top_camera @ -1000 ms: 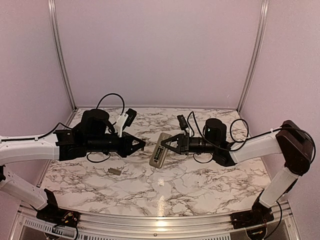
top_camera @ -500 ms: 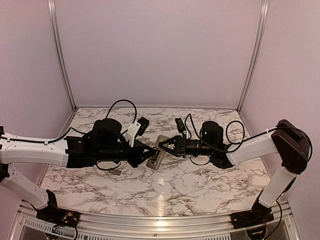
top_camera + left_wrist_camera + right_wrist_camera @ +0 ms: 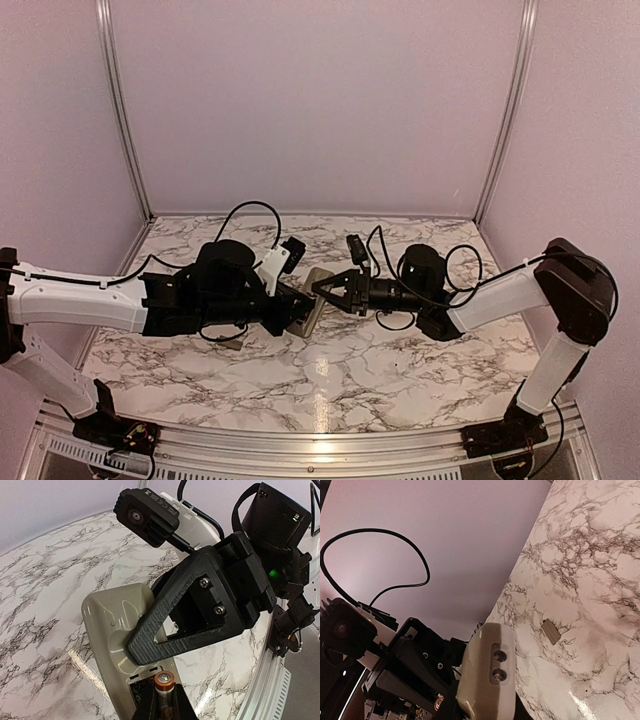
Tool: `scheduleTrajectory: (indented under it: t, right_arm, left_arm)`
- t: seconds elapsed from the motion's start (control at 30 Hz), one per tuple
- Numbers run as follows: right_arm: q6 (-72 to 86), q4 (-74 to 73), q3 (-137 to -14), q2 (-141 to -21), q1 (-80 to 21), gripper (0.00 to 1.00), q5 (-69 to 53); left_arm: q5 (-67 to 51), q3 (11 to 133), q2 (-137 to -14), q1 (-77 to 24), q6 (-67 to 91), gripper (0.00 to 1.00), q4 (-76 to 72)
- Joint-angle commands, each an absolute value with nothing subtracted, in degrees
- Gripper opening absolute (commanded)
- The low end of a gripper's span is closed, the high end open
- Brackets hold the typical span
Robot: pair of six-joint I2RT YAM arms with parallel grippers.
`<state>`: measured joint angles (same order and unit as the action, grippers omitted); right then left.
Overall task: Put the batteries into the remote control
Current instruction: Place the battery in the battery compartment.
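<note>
My right gripper [image 3: 328,290] is shut on the remote control [image 3: 311,308] and holds it by one end above the table, grey-beige back up. In the left wrist view the remote's back [image 3: 112,617] shows a dark open recess [image 3: 136,692], with a black right finger [image 3: 175,630] clamped across it. My left gripper [image 3: 165,702] is shut on a battery [image 3: 164,684] with a copper-ringed end, which sits at the recess's edge. In the right wrist view the remote's end [image 3: 490,672] fills the jaws and the battery's tip [image 3: 438,703] shows beside it. No other battery is in view.
A small flat grey-beige piece [image 3: 550,631] lies on the marble table [image 3: 400,370], partly under my left arm in the top view [image 3: 231,343]. Both arms meet over the table's middle. Lilac walls and metal rails enclose the back and sides.
My left arm has moved right, bringing the battery from well clear of the remote up to its recess. My right gripper has shifted the remote slightly left and nearer the front.
</note>
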<state>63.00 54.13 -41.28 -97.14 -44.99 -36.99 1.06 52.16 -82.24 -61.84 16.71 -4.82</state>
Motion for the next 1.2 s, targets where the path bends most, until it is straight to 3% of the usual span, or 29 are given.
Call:
scheduleTrajectory:
  t: [0.0,0.2,0.47,0.8,0.93,1.17]
  right_arm:
    - [66.1,60.9,-41.5,-97.9,-45.4,0.00,-38.7]
    - [66.6,62.0,-41.4,-97.9,-45.4,0.00,-39.0]
    - [66.3,61.9,-41.4,-97.7,-45.4,0.00,-39.2]
    - [66.0,61.7,-41.7,-97.6,-45.1,0.00,-39.6]
    - [65.8,61.4,-41.6,-97.6,-45.1,0.00,-39.8]
    - [64.9,60.7,-42.2,-98.2,-45.1,0.00,-42.9]
  left_arm:
    - [3.2,53.9,-83.5,-62.2,15.3,0.00,-4.3]
    - [4.1,54.1,-84.1,-62.3,14.9,0.01,-3.6]
    - [4.7,53.5,-83.1,-62.3,14.7,0.19,-2.1]
    - [5.0,52.6,-81.0,-62.3,14.8,0.31,-1.8]
    - [6.2,52.3,-78.9,-62.2,14.5,0.39,-1.8]
    - [9.0,52.6,-74.3,-62.1,8.9,0.61,-0.1]
